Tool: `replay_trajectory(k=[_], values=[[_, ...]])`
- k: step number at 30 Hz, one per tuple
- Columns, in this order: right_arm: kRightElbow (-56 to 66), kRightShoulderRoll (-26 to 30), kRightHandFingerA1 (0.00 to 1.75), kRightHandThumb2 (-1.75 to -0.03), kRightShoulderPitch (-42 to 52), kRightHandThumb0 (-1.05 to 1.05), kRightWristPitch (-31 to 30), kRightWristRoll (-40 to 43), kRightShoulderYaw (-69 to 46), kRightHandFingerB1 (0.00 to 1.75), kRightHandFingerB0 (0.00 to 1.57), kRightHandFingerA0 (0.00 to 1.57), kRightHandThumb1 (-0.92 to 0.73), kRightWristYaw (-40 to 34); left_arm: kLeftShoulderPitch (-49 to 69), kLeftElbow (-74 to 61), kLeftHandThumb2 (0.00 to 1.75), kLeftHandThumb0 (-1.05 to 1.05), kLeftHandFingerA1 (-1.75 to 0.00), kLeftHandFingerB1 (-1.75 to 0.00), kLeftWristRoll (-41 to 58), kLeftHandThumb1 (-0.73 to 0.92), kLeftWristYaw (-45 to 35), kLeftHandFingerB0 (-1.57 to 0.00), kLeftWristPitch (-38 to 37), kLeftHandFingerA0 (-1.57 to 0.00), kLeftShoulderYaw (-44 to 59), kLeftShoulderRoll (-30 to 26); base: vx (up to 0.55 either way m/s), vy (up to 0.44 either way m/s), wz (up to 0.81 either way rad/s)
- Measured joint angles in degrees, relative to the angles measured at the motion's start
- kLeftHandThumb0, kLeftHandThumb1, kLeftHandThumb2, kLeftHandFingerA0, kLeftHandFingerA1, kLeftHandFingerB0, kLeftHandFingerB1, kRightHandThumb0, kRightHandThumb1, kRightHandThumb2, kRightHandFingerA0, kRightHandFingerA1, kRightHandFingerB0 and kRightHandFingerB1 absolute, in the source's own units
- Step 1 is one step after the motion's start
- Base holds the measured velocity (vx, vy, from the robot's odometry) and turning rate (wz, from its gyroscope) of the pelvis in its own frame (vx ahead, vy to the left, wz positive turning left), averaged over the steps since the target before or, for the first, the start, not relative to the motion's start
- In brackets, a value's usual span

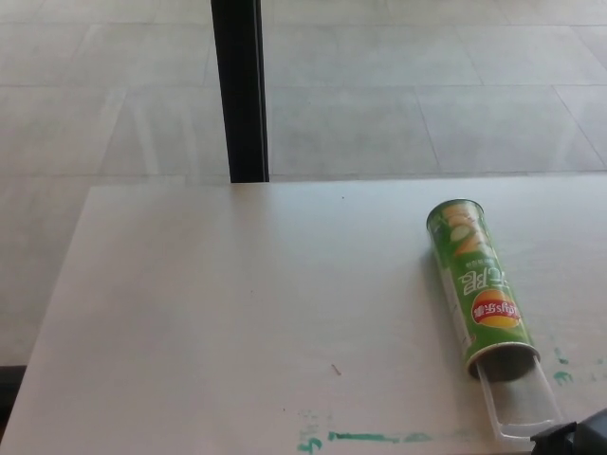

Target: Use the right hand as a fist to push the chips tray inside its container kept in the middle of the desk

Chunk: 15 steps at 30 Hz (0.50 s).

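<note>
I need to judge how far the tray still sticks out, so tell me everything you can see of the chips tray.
The chips tray is a clear, plastic-looking trough lying flat on the desk. Its far end sits inside the open mouth of the green chips can, which lies on its side; the near part sticks out toward the robot. It looks empty. The right hand, dark and only partly in view, is at its near end; contact is unclear.
</note>
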State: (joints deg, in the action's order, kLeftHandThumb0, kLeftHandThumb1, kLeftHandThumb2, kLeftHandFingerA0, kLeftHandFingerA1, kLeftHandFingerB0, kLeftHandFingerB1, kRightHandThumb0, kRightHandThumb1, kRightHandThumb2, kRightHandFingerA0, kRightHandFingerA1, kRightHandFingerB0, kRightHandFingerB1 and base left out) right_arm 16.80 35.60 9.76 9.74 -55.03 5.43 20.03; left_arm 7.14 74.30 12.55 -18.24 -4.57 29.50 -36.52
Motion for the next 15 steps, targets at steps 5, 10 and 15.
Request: replay_trajectory(k=[5,10,15], values=[[-2.39,-0.49,0.88,-0.66,-4.18,-0.69,-1.08,0.06,0.95,0.44,0.6,0.85,-0.85,0.09,0.09,0.03,0.61,-0.63,-0.6,-0.43,-0.01,0.71,0.0,-0.43,-0.01,-0.51,0.18,0.03,0.0,0.0,0.0],[-4.57,-1.45,0.96,-0.66,-7.01,-0.71,-2.09,0.02,2.19,0.44,0.61,0.87,-0.85,0.11,0.76,-0.03,0.6,-0.64,-0.56,-0.41,-0.06,0.7,-0.02,-0.45,-0.28,-0.51,-0.16,0.03,0.0,0.0,0.0],[-5.54,-1.79,0.98,-0.66,-9.65,-0.71,-3.08,-0.19,3.69,0.44,0.59,0.86,-0.86,0.35,0.94,-0.01,0.62,-0.63,-0.55,-0.42,-0.03,0.71,-0.03,-0.43,-0.32,-0.47,-0.09,0.03,0.0,0.0,0.0]])
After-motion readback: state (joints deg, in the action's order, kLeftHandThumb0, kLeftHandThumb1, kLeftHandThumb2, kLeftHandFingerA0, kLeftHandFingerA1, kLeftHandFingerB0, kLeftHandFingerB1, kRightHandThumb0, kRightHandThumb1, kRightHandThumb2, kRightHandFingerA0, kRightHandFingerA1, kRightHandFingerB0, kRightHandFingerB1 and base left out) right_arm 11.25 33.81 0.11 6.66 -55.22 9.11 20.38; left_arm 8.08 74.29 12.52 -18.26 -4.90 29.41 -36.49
